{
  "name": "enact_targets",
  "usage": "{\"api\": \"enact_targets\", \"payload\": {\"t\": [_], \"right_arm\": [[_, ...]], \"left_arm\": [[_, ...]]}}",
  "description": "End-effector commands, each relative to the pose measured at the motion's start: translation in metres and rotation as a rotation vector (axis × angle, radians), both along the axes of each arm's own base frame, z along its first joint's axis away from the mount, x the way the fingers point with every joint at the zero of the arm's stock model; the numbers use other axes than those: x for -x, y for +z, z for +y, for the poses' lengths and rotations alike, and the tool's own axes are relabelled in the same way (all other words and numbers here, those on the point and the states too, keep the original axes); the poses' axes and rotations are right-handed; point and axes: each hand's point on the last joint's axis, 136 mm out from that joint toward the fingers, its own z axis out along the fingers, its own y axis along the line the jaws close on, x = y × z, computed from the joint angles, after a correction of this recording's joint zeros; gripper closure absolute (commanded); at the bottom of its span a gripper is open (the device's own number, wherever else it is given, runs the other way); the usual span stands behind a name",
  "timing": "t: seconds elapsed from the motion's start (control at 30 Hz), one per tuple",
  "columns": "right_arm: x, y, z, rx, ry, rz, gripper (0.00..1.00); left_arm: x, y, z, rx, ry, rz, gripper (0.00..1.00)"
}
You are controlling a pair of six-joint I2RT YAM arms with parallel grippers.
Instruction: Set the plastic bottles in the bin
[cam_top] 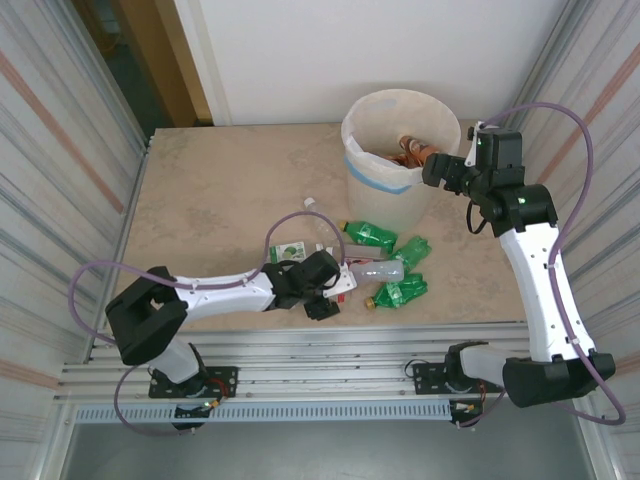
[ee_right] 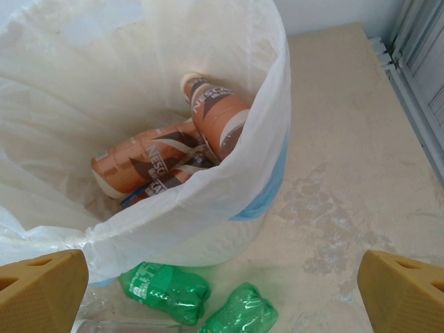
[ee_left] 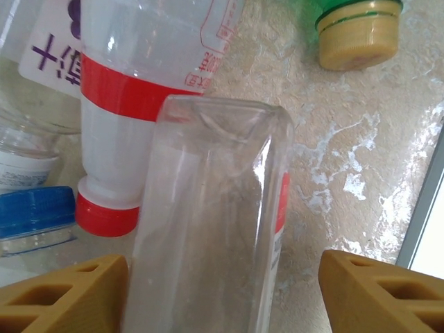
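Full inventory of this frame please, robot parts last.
bin: one, cream-white, blue band, back right
brown bottles: at least two, brown, inside bin
green bottles: three, green, in front of bin
clear bottles: at least two, clear, front centre
white bottle: one, red band and cap, beside clear bottle
blue-capped bottle: one, clear, beside white bottle
left end effector: one, tan, open, straddling clear bottle
right end effector: one, tan, open, at bin rim
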Motion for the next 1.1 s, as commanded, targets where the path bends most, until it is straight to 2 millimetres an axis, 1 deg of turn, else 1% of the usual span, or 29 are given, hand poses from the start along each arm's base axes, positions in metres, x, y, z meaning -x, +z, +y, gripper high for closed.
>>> {"api": "enact_targets", "payload": {"t": [0.0,0.07,0.1,0.27,0.33,0.43,0.47,0.63,0.7,0.83,0.93,0.97,1.07], "right_arm": [[-0.003,0.001,-0.001,-0.029,-0.014,-0.009,0.02],[-0.003,0.0,-0.001,-0.029,-0.015,-0.007,0.02],[-0.003,0.0,0.0,-0.032,-0.014,-0.008,0.02],[-0.004,-0.002,0.0,-0.037,-0.014,-0.007,0.02],[-0.004,-0.001,0.0,-0.039,-0.014,-0.007,0.02],[-0.004,-0.001,0.0,-0.04,-0.012,-0.01,0.02],[-0.003,-0.001,0.0,-0.04,-0.013,-0.011,0.02],[-0.001,0.003,-0.001,-0.04,-0.017,-0.02,0.02],[0.0,0.004,-0.002,-0.039,-0.018,-0.024,0.02],[0.003,0.007,-0.002,-0.042,-0.017,-0.034,0.02],[0.005,0.011,0.001,-0.055,0.001,-0.047,0.02],[0.006,0.012,0.003,-0.065,0.012,-0.054,0.02],[0.009,0.02,0.013,-0.096,0.061,-0.088,0.02]], "left_arm": [[0.008,-0.016,0.008,-0.046,0.007,0.042,0.3],[0.009,-0.019,0.008,-0.051,0.008,0.047,0.3],[0.01,-0.019,0.007,-0.052,0.004,0.05,0.35],[0.01,-0.025,0.007,-0.068,0.005,0.056,0.38],[0.01,-0.028,0.007,-0.074,0.003,0.058,0.44],[0.01,-0.03,0.005,-0.08,0.002,0.063,0.47],[0.01,-0.031,0.005,-0.081,0.0,0.065,0.51],[0.011,-0.023,0.0,-0.066,-0.014,0.054,0.59],[0.011,-0.016,-0.002,-0.05,-0.021,0.044,0.64],[0.014,0.007,-0.007,0.008,-0.036,0.02,0.67],[0.015,0.037,-0.012,0.093,-0.044,-0.011,0.68],[0.015,0.048,-0.013,0.126,-0.046,-0.026,0.71],[0.011,0.083,-0.013,0.228,-0.023,-0.096,0.74]]}}
